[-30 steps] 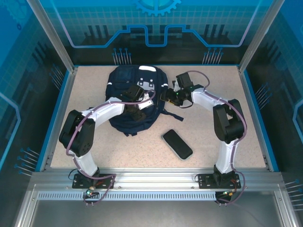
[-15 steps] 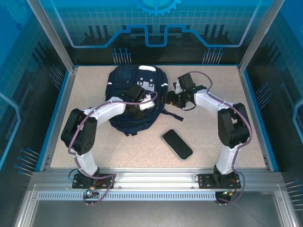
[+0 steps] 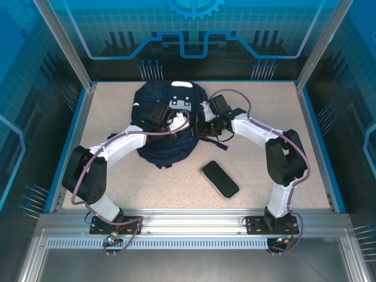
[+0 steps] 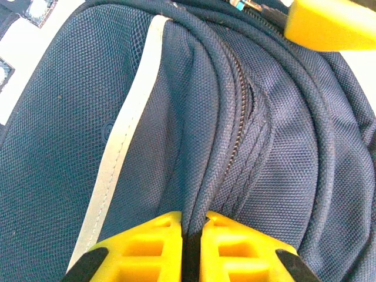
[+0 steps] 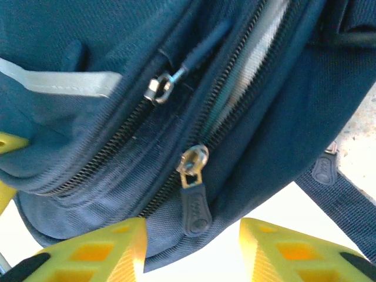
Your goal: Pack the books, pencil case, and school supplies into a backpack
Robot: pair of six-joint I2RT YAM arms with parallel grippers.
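While the left end effector (image 4: pixel 191 235) pinches backpack (image 3: pixel 154 97) fabric and the right end effector (image 5: pixel 192 235), spread, straddles a zipper pull (image 5: pixel 195 214), it looks partly unzipped; 1 case (image 3: pixel 220 179) waits on the table (image 3: pixel 282 153).

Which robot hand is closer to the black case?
Right. The right gripper is at the backpack's right side, beyond the black case; the left gripper pinches backpack fabric farther left.

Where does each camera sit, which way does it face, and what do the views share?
Top external: above and behind the bases, looking down at the table; both arms reach the backpack.
Left wrist: on the left arm, facing along the left gripper, shut on backpack fabric.
Right wrist: on the right arm, facing a zipper pull past the open right gripper.
Shared: the backpack.
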